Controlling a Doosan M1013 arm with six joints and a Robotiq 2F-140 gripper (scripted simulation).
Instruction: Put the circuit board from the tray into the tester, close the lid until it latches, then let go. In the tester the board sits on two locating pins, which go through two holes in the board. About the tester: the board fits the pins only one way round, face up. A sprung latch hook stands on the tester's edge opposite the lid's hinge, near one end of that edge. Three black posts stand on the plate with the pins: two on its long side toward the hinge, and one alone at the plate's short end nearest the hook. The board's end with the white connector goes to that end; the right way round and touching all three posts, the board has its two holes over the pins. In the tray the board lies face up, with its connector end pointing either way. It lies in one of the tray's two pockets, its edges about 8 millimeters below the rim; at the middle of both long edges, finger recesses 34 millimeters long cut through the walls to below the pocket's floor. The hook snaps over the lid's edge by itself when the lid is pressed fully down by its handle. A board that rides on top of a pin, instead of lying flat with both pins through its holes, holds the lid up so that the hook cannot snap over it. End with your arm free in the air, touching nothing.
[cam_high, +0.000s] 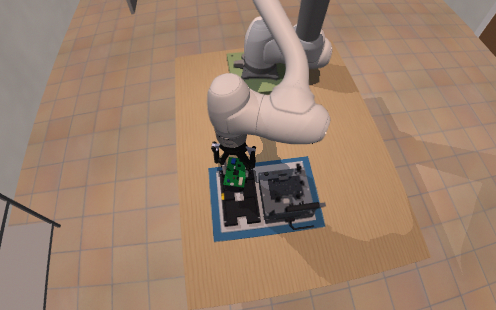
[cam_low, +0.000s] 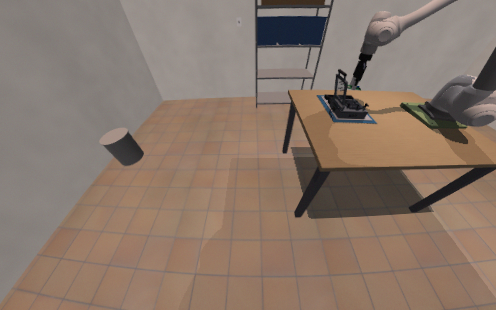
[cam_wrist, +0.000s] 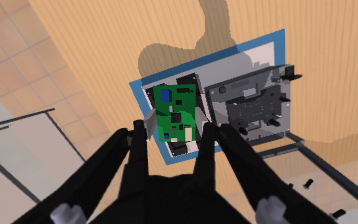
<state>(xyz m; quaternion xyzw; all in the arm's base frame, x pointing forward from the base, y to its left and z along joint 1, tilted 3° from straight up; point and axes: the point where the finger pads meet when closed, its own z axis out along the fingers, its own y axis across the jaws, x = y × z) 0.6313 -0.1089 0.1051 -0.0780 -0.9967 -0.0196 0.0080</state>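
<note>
Gripping the board (cam_wrist: 174, 113) by its long edges, half-closed fingers hold it in the air above the tray (cam_high: 241, 206), beside the open tester (cam_high: 287, 192) on the desk (cam_high: 350, 165), probably to turn it for the pins.

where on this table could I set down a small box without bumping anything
Bare wood runs between the blue mat and the table's near edge, and along the side right of the tester. It is crowded from the arm's base plate down to the gripper holding the board.
</note>
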